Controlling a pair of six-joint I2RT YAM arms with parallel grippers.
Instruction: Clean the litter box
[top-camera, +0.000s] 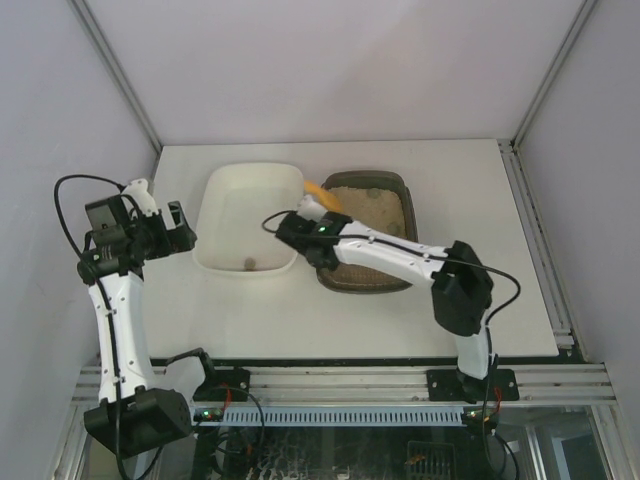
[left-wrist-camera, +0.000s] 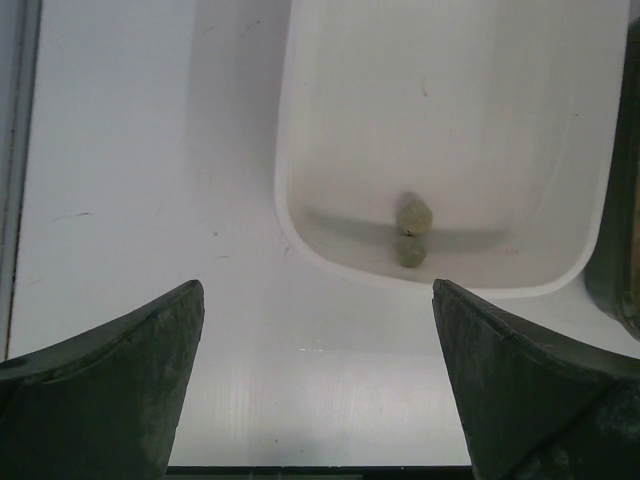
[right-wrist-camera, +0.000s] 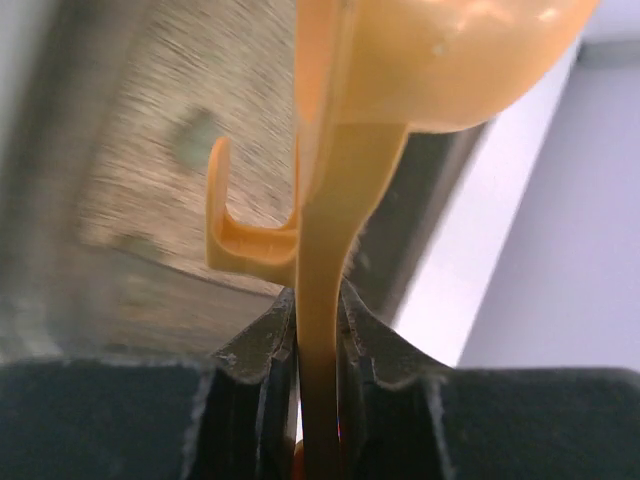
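Top external view: both arms are seen stretched up-frame over the white table, with two trays side by side at centre frame.
Right claw: the right gripper is clamped on the flat handle of the orange scoop, at the gap between the two trays.
Right wrist view: the right gripper is shown with its jaws pinched tight against both faces of the orange scoop handle; the bowl is held at the top of the frame, and its contents cannot be told.
Litter box: the litter box is found just right of centre frame, tan litter inside, set just beside the white tray.
Litter surface: the litter is blurred in the wrist view, though one greyish clump is made out at upper left.
Left claw: the left gripper is spread wide with nothing held, at left of frame just off the white tray's left rim; its dark fingers are seen well apart at the bottom corners.
White tray: two greenish lumps are seen touching at the near end.
In the way: the litter box's middle is crossed and partly hidden by the right forearm.
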